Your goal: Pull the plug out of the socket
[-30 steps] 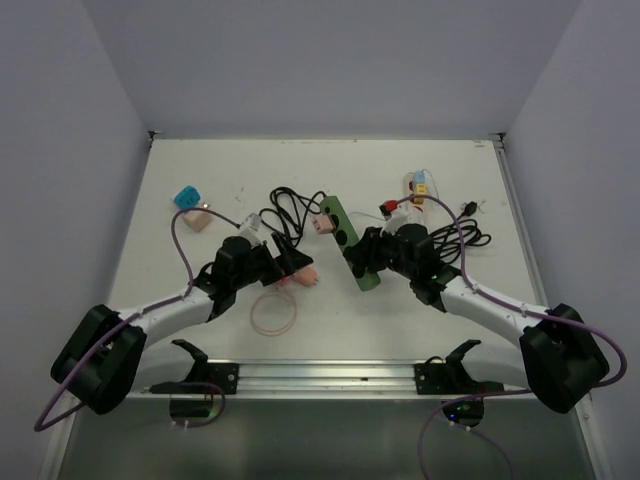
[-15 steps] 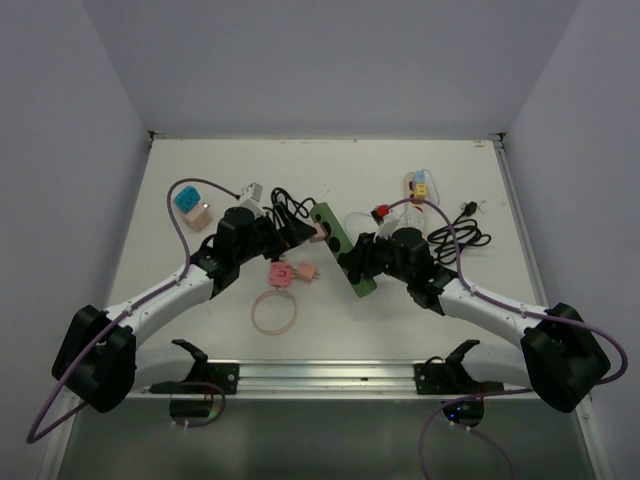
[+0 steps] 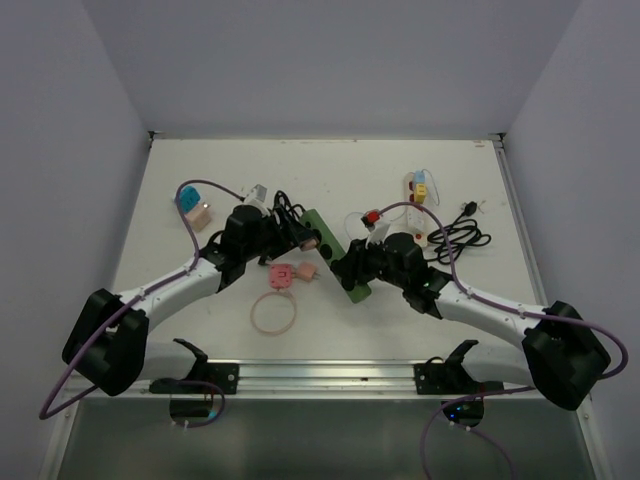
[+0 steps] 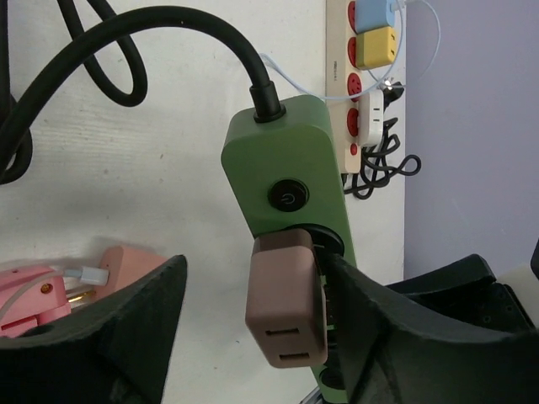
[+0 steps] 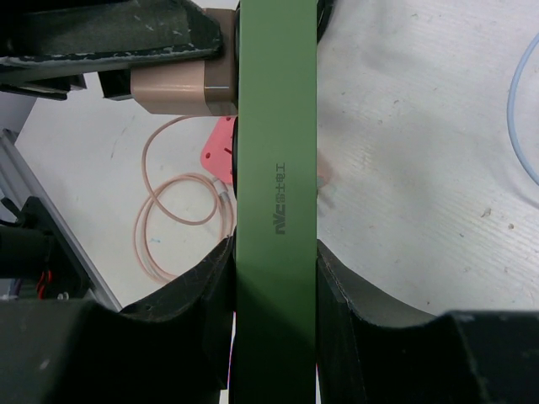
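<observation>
1. The left claw [image 4: 257, 286] is wide open and grips nothing. Its fingers [image 4: 126, 328] straddle the plug, with a clear gap on one side. The other finger is close beside it, but I cannot tell whether they touch.
2. The plug [image 4: 286, 310], a brownish-pink block, sits between those fingers. It is seated in the green power strip [image 4: 282, 160] just past the round switch [image 4: 287, 197].
3. The plug stands straight out of the strip's face, its long axis square to the strip.
4. The strip is held above the white surface [image 3: 330, 170], slanting from far left to near right. Its black cord [image 4: 194, 15] leaves the far end.
5. The right claw [image 5: 274, 252] is clamped on the strip's near end, with one finger on the socket face and the other on the back.
</observation>
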`<state>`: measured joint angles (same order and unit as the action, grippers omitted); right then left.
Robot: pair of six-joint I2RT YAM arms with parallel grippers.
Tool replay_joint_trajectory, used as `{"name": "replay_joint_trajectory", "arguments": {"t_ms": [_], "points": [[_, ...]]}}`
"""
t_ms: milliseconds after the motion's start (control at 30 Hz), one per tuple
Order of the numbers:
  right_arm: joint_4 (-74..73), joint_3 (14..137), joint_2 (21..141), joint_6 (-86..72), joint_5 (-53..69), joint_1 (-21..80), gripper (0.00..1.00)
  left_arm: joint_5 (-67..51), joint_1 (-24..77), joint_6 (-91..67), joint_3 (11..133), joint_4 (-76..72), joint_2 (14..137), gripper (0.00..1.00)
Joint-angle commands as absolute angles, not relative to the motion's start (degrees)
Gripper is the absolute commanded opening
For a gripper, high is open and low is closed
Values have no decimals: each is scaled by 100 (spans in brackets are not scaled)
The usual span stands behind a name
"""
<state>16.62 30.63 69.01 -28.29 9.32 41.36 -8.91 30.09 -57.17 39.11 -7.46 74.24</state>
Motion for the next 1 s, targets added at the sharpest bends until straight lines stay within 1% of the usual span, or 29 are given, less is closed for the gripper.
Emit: {"name": "replay_joint_trajectory", "arguments": {"t_ms": [0,67,100,133,167,267,300,333,367,467,500,600,700,800,900,967], "points": [[2294,3287,6926,-2812,897,4280,0,-993,3041,-5932,4035,-1247,7488,66],[2311,3287,6961,-2812,818,4350,0,-1019,3059,-5985,3991,-1309,7488,60],[2338,3287,6978,-2812,791,4377,0,-1028,3067,-5994,3982,-1310,7480,54],[2355,3287,7005,-2812,782,4394,0,-1037,3076,-6012,3955,-1318,7471,50],[2364,3287,7022,-2812,765,4429,0,-1046,3085,-6038,3912,-1362,7462,40],[2434,3313,7136,-2874,791,4465,0,-1090,3085,-6117,3771,-1529,7400,19],[2478,3322,7206,-2918,843,4456,0,-1107,3094,-6117,3727,-1564,7357,7],[2505,3322,7233,-2944,861,4456,4,-1116,3094,-6126,3709,-1599,7330,3],[2531,3322,7268,-2970,879,4456,16,-1125,3094,-6117,3665,-1626,7304,0],[2637,3357,7391,-3015,905,4456,35,-1186,3102,-6100,3586,-1740,7225,0],[2654,3401,7435,-3015,905,4456,45,-1195,3103,-6100,3560,-1766,7164,0],[2672,3515,7620,-3015,888,4465,54,-1222,3138,-6073,3524,-1846,7067,0],[2611,3699,7831,-2988,905,4456,58,-1257,3190,-6021,3516,-1881,7005,0],[2549,3840,8006,-2979,905,4465,59,-1344,3234,-5994,3542,-1916,6996,0],[2532,3911,8112,-2944,896,4465,56,-1354,3278,-5950,3542,-1916,6979,0],[2461,3929,8156,-2918,888,4465,52,-1354,3287,-5924,3551,-1907,6970,0]]}}
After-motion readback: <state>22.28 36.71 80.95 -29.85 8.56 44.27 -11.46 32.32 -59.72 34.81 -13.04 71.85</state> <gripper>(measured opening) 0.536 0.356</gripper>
